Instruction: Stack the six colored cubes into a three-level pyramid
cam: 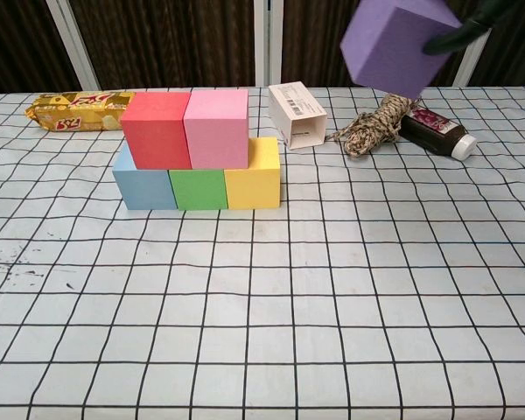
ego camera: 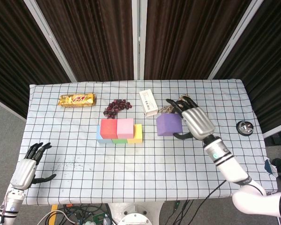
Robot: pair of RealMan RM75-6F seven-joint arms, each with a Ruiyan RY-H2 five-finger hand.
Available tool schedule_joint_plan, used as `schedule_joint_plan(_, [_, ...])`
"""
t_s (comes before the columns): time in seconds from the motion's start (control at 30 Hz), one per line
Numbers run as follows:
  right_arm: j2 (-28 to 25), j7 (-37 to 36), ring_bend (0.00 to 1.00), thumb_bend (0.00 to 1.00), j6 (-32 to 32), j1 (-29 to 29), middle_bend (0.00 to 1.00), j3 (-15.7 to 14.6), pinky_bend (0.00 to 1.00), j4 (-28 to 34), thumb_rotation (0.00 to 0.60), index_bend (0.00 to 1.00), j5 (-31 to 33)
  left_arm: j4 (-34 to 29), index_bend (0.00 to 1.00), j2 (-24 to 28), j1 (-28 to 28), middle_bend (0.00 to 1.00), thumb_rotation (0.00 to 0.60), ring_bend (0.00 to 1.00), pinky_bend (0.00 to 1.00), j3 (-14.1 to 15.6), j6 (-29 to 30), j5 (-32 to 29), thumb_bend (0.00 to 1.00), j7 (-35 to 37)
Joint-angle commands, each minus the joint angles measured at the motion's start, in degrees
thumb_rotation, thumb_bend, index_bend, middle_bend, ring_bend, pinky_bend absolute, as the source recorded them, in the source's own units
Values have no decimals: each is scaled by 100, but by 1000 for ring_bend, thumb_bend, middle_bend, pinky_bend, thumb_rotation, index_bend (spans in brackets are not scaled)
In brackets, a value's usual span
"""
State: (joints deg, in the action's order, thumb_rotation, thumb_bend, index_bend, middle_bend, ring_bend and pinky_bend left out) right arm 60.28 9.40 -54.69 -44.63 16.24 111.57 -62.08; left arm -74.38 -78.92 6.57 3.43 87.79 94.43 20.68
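Observation:
A blue cube (cam: 145, 185), a green cube (cam: 199, 187) and a yellow cube (cam: 253, 178) form a row on the table. A red cube (cam: 157, 128) and a pink cube (cam: 217, 127) sit on top of them. My right hand (ego camera: 196, 121) holds the purple cube (ego camera: 168, 124) high in the air, right of the stack. In the chest view the purple cube (cam: 398, 44) hangs tilted near the top edge, with a dark fingertip (cam: 444, 38) on its right face. My left hand (ego camera: 27, 167) hovers open at the table's front left corner, holding nothing.
At the back lie a gold snack bar (ego camera: 77, 100), a bunch of dark grapes (ego camera: 116, 107), a white box (ego camera: 148, 102), a coil of rope (cam: 379, 118) and a dark bottle (cam: 436, 131). A small round black object (ego camera: 244, 127) sits near the right edge.

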Motion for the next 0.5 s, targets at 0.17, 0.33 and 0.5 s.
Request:
schedule_joint_plan(0.17, [319, 1668, 146, 137, 817, -2222, 548, 538, 0, -23, 600, 0, 2417, 52, 49, -6, -29, 148, 600, 47, 20, -6, 27, -23, 0, 68])
schedule_joint_plan(0.33, [715, 2650, 146, 139, 445, -3264, 550, 380, 0, -172, 600, 0, 3777, 103, 49, -11, -37, 148, 600, 47, 20, -29, 52, -42, 0, 162])
schedule_joint_plan(0.5, [1015, 3196, 155, 139, 63, -4025, 556, 362, 0, -349, 600, 0, 5032, 150, 49, -10, -50, 148, 600, 46, 20, -29, 86, -32, 0, 261])
